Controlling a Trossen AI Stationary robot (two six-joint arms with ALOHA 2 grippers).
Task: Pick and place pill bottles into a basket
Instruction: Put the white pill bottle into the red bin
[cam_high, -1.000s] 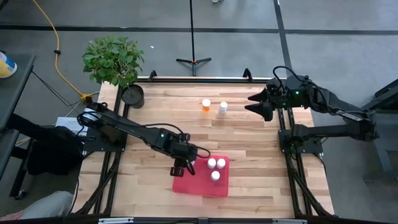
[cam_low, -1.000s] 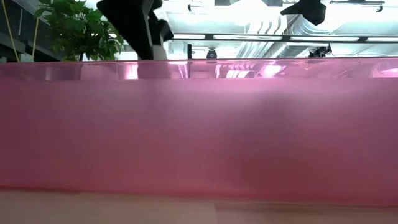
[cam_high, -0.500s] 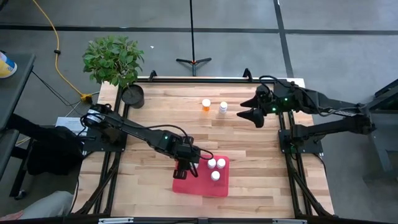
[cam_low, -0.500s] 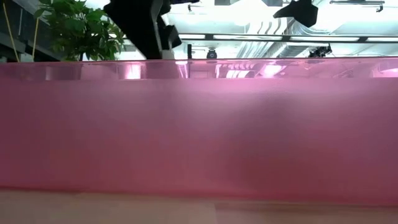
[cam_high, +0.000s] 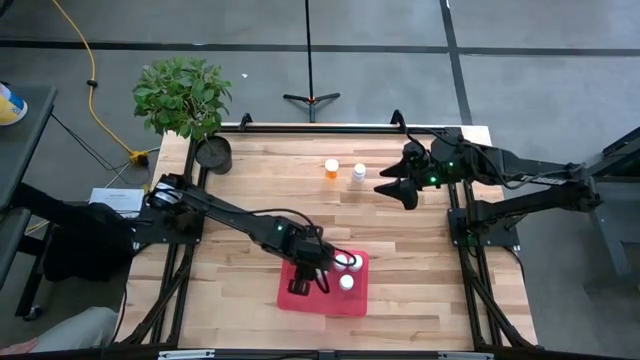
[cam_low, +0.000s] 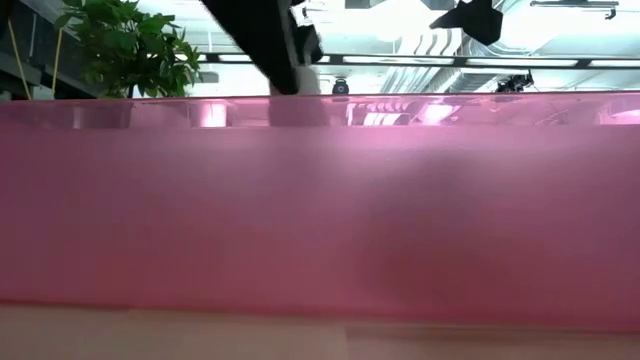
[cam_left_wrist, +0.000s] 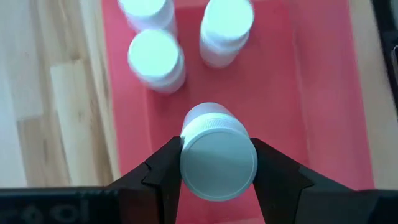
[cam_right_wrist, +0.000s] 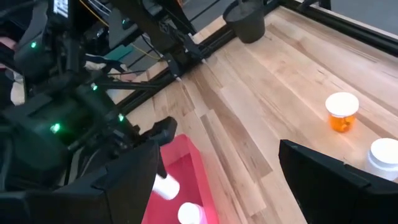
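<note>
No label or writing shows on the bottles. Your left gripper (cam_left_wrist: 217, 163) clamps a smooth white bottle (cam_left_wrist: 217, 157) by its ribbed cap, over the glossy red-pink basket (cam_left_wrist: 283, 93), near three capped white bottles (cam_left_wrist: 155, 59) standing inside. Your right gripper (cam_right_wrist: 217, 171) is spread wide above the plank table (cam_high: 420, 230), near the orange bottle (cam_high: 331, 169) and a sixth bottle (cam_high: 358, 174), both well apart from the basket.

high: overhead, whole table | low: level, against basket (cam_low: 320, 200) wall | wrists: close, share basket
</note>
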